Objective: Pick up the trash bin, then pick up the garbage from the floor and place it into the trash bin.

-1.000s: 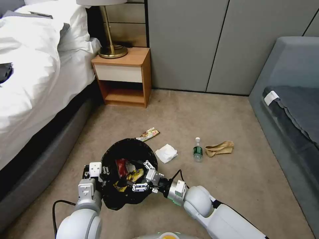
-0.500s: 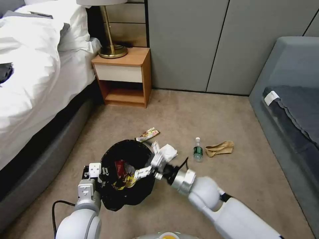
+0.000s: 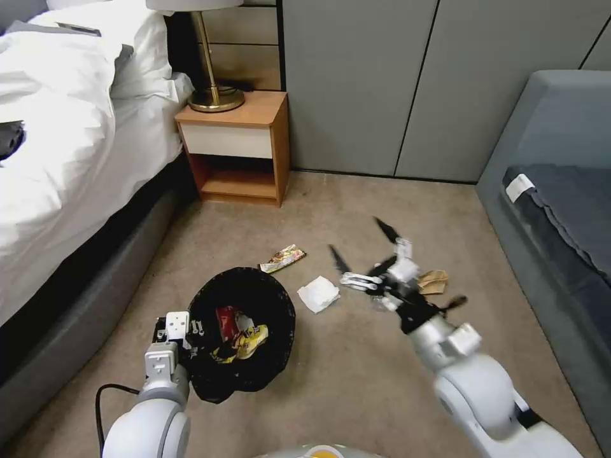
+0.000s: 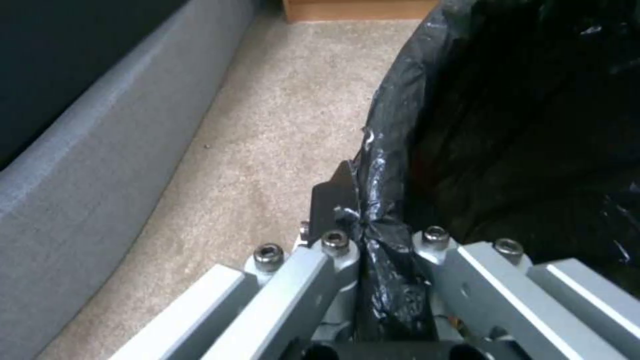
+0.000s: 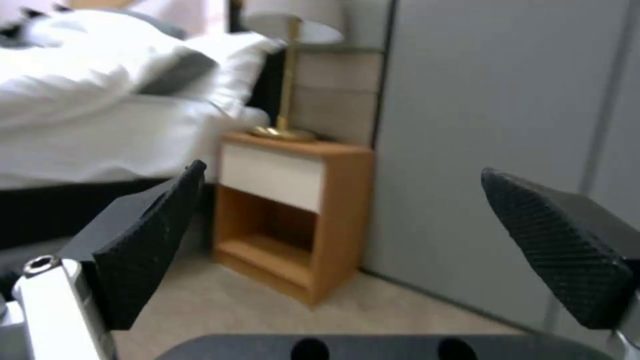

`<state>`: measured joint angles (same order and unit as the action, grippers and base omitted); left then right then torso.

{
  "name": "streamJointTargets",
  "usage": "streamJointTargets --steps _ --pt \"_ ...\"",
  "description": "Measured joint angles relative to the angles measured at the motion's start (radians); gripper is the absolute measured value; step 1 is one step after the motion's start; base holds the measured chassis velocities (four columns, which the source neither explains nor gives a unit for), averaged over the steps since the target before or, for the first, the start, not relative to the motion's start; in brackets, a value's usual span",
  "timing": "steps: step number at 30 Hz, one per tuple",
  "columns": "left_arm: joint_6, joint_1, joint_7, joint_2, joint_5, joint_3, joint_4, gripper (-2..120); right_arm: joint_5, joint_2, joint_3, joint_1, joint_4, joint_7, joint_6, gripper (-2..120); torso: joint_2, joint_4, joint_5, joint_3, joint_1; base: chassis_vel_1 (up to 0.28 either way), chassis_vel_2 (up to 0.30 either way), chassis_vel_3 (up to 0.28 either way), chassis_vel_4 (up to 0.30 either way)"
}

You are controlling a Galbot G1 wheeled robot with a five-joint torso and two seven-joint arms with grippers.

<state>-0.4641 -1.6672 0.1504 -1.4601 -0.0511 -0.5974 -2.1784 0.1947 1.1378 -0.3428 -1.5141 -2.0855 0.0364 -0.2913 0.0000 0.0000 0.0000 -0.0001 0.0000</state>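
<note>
The right pincer [image 3: 361, 254], jaws apart above the bottle [image 3: 380, 304], needed to descend squarely over it while the left pincer [image 4: 363, 250], clamped on the bin [image 3: 242, 331], held level.

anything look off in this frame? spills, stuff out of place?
Litter lies loose on the carpet: a snack wrapper beyond the trash bin, a white paper wad beside it, a brown paper bag partly behind the open right gripper. Left gripper pinches the liner. Nothing spilled.
</note>
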Motion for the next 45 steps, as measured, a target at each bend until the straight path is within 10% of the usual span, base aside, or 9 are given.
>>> streamJointTargets --steps 45 --pt "0.004 0.0 0.001 -0.003 0.001 0.007 0.001 1 0.025 0.071 -0.1 -0.046 0.163 -0.013 -0.051 100 0.0 -0.0001 0.0001 0.0 0.0 -0.033 0.032 0.034 -0.036"
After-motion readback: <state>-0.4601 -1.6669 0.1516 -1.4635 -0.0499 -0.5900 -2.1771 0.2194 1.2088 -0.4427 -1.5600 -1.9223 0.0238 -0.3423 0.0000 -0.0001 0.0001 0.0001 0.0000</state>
